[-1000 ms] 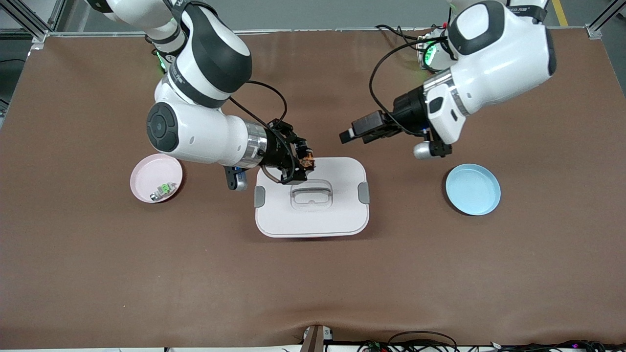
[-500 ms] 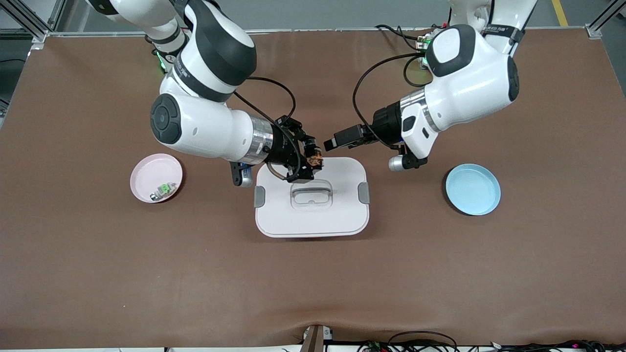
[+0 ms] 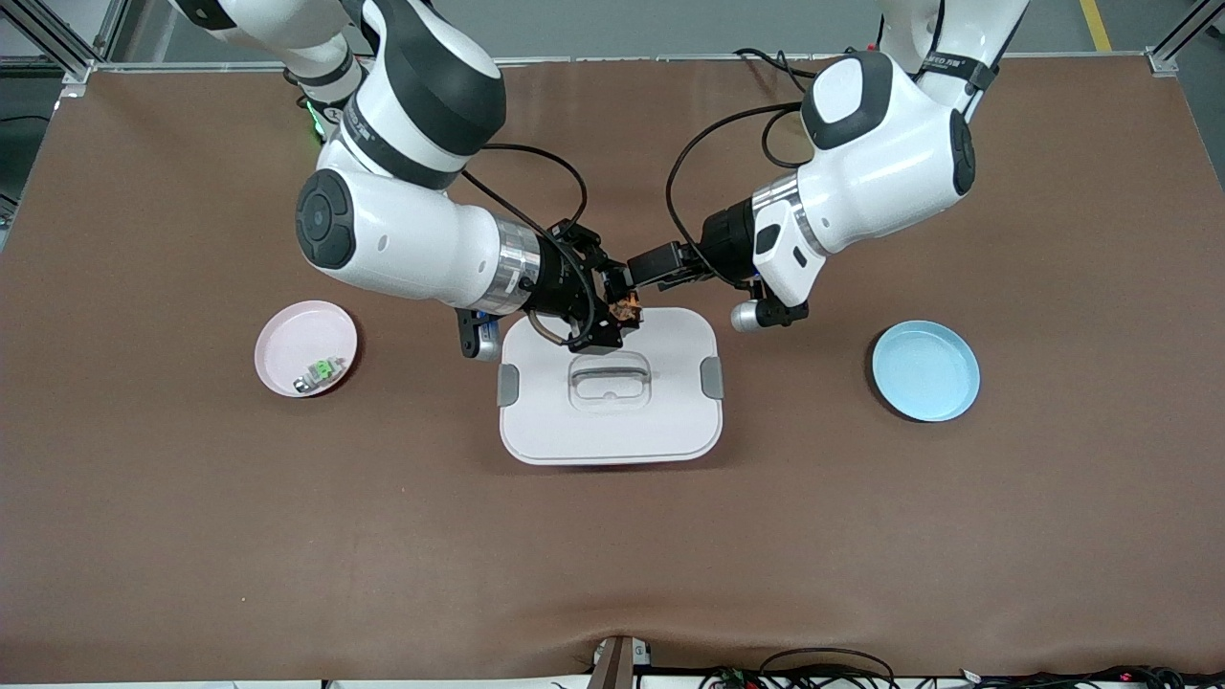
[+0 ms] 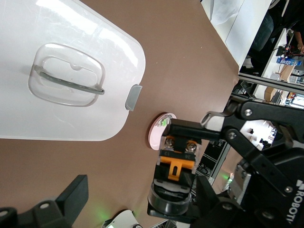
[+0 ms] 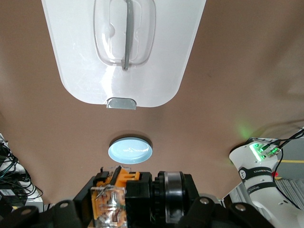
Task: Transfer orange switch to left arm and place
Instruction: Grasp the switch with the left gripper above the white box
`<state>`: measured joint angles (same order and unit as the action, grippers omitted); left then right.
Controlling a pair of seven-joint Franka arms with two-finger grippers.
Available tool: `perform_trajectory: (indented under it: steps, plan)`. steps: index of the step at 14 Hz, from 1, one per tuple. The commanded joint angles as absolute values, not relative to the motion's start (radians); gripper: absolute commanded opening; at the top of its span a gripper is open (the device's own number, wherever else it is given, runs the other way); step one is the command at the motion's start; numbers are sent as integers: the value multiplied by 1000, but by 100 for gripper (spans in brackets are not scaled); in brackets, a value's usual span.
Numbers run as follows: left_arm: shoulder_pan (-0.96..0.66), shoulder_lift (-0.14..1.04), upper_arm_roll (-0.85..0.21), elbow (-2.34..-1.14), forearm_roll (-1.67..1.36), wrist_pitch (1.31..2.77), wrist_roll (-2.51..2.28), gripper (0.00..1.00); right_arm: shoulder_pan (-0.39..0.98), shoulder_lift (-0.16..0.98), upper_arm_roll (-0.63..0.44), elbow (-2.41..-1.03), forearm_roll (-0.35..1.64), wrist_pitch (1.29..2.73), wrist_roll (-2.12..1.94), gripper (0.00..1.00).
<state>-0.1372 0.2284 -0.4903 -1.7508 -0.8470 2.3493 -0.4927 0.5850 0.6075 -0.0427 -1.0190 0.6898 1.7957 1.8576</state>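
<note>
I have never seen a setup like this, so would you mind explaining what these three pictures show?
Two white robot arms work at a brown table. One picture looks down from across the table; the other two come from cameras on each arm's wrist. The right pincer is shut on the orange switch and holds it over the edge of the white lidded box. The left pincer, open, is right beside it. A pink plate holding a small green switch and an empty blue plate flank the box.
</note>
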Motion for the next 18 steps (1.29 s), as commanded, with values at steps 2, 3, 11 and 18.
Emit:
perform_trajectory:
  steps: [2, 3, 11, 18]
  plan:
    - [-164, 248, -492, -1735, -827, 2391, -509, 100, 583, 626, -32, -971, 709, 1795, 1882, 0]
    - [-173, 250, -492, -1730, -827, 2413, -509, 100, 583, 626, -32, -971, 709, 1795, 1884, 0]
    - [-172, 261, -492, -1721, -825, 2422, -525, 37, 584, 635, -15, -973, 709, 1822, 1894, 0]
    - [-170, 261, -489, -1721, -825, 2422, -525, 0, 583, 650, -15, -973, 709, 1832, 1893, 0]
